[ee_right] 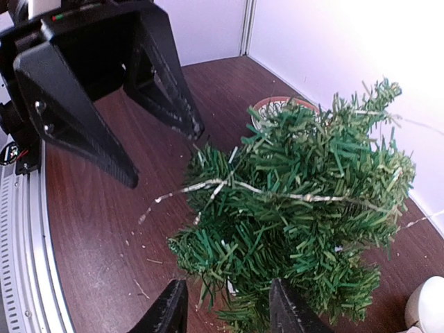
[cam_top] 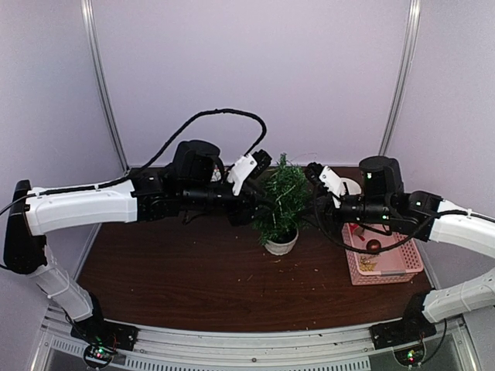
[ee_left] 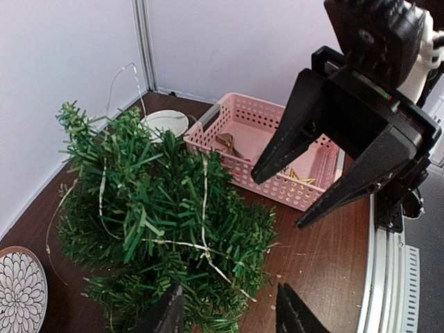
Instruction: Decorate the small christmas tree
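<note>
The left gripper (ee_right: pixel 165 157) hangs just left of the tree's (cam_top: pixel 282 201) upper branches. Its jaws are parted, with nothing between them. The tree stands upright in a white pot (cam_top: pixel 280 245) near the middle of the table (cam_top: pixel 178 263), between the two grippers. A thin pale wire (ee_left: pixel 204 201) is draped across its branches. One loose end pokes out of the foliage near the left gripper, clear of its jaws. The right gripper (ee_left: pixel 277 202) hangs just right of the treetop, its jaws also spread and empty. Further right, a pink basket (cam_top: pixel 387 277) sits at the table's right edge. It holds a dark red ball, a red piece and some gold ornaments. A white dish (ee_left: pixel 165 123) lies just behind it.
</note>
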Controlling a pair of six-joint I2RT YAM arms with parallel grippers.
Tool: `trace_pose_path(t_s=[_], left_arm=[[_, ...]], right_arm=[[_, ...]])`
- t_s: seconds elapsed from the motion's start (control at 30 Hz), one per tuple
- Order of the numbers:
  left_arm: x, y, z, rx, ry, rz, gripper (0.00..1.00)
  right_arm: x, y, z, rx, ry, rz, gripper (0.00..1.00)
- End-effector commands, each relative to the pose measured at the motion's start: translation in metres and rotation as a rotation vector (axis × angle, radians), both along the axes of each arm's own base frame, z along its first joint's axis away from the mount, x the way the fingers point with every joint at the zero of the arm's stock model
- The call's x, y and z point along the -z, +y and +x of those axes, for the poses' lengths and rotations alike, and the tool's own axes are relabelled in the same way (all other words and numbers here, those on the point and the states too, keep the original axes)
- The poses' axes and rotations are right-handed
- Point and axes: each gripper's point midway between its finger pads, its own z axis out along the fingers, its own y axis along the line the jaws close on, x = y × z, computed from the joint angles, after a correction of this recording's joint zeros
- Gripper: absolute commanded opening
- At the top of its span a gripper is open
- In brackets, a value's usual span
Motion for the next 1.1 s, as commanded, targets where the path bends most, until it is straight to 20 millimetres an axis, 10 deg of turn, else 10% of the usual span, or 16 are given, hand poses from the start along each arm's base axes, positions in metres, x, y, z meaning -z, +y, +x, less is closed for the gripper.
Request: trace_pose_path(t_s=[0.0,0.8,1.07], left_arm=[[-0.007,-0.002,0.001,-0.002,0.004,-0.048,0.45],[0.017,-0.017,-0.003,0.036,0.096,-0.061,0.4],[0.018,-0.012,0.002,0.006,0.107,-0.044,0.09]], right_arm=[[-0.023,0.016,0.0,-0.027,-0.002,0.083,0.43],[0.001,0.055,0.008,-0.071,0.036,0.072,0.32],[-0.004,0.046,0.009,-0.039,0.016,0.057,0.09]])
